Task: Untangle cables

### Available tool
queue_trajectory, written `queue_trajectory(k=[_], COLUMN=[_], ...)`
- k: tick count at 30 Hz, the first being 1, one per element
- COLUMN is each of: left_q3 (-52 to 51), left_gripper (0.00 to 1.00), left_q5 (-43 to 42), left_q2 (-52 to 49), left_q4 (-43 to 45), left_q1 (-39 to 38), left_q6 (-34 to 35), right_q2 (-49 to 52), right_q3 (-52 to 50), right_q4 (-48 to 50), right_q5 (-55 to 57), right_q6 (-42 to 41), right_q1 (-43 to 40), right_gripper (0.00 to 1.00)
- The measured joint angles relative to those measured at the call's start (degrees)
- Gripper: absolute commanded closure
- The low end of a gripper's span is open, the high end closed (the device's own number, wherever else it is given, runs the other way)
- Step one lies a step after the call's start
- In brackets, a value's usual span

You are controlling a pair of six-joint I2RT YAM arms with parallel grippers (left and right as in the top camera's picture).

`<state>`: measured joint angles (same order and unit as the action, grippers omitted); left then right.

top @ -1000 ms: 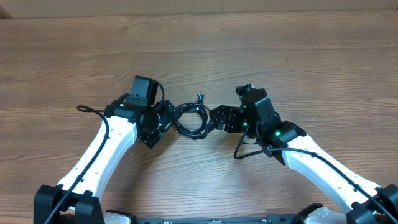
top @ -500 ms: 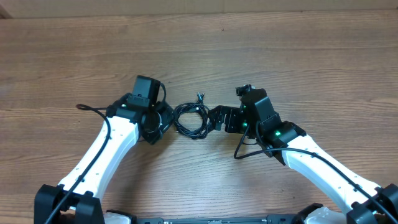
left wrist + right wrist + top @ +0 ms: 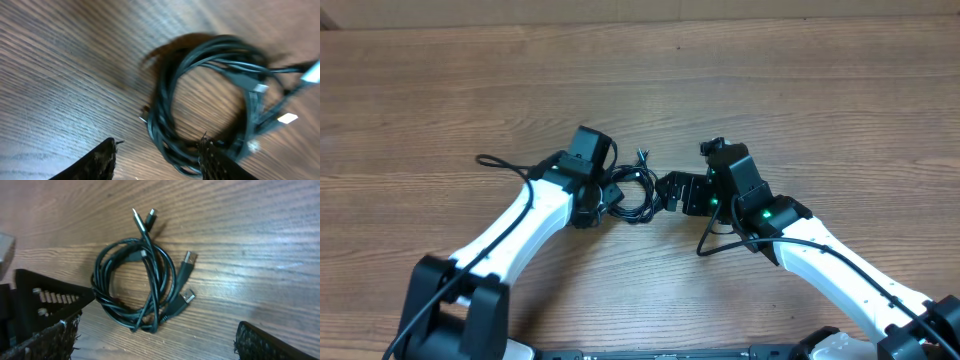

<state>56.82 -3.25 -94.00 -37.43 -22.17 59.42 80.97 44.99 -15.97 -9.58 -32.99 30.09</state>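
a small coil of thin black cables (image 3: 148,244) lies flat on the brown wood-grain table (image 3: 770,90), directly between the two grippers. its plug ends stick out of the ring. two silver flat plugs (image 3: 188,258) sit on the side away from the left jaws, and two slim ends (image 3: 151,215) point off toward the table's far edge.

the left gripper (image 3: 159,142) has its jaws partly spread and straddles the near rim of the coil. the bundle lies close against one finger, bare wood shows between it and the other, and nothing is pinched.

the right gripper (image 3: 155,332) has its jaws spread wide. the coil lies just ahead of its fingertips, and the lowest loop reaches about level with them, clear of both pads.

seen from above, the two grippers nearly meet over the coil, leaving little room between them. beyond the jaws, open wood runs to the far edge, well apart from the coil. a thick black arm cable (image 3: 495,163) loops out behind the left gripper.
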Motion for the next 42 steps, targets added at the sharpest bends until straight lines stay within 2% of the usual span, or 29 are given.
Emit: queue_trajectory(k=[4, 7, 12, 21, 22, 24, 31, 33, 40, 42], left_q3=[0.0, 0.0, 0.8, 5.9, 6.5, 7.2, 7.4, 7.4, 7.4, 7.4], left_gripper=[0.95, 0.96, 0.96, 0.96, 0.93, 0.71, 0.59, 0.52, 0.52, 0.59], left_q5=[0.5, 0.9, 1.8, 2.0, 1.8, 1.3, 0.0, 0.0, 0.6, 1.0], left_q2=[-3.7, -4.6, -4.6, -4.6, -4.6, -4.6, -4.6, -4.6, -5.5, -6.7], left_q4=[2.2, 3.0, 2.6, -3.4, -3.8, -4.2, -4.3, -4.3, -4.3, -4.1], left_q1=[0.0, 0.0, 0.0, 0.1, 0.1, 0.1, 0.1, 0.1, 0.1, 0.1], left_q6=[0.1, -0.2, -2.8, -6.1, -6.2, -7.0, -7.1, -7.3, -7.2, -7.4], right_q2=[0.0, 0.0, 0.0, 0.0, 0.0, 0.0, 0.0, 0.0, 0.0, 0.0], right_q3=[0.0, 0.0, 0.0, 0.0, 0.0, 0.0, 0.0, 0.0, 0.0, 0.0], right_q4=[-0.8, -0.9, -1.6, -1.6, -1.6, -1.6, -1.6, -1.6, -1.6, -1.6], right_q5=[0.0, 0.0, -1.4, -5.2, -5.3, -5.4, -5.6, -5.6, -5.6, -5.6], right_q6=[0.0, 0.0, 0.0, 0.0, 0.0, 0.0, 0.0, 0.0, 0.0, 0.0], right_q1=[0.0, 0.0, 0.0, 0.0, 0.0, 0.0, 0.0, 0.0, 0.0, 0.0], right_gripper=[0.0, 0.0, 0.0, 0.0, 0.0, 0.0, 0.0, 0.0, 0.0, 0.0])
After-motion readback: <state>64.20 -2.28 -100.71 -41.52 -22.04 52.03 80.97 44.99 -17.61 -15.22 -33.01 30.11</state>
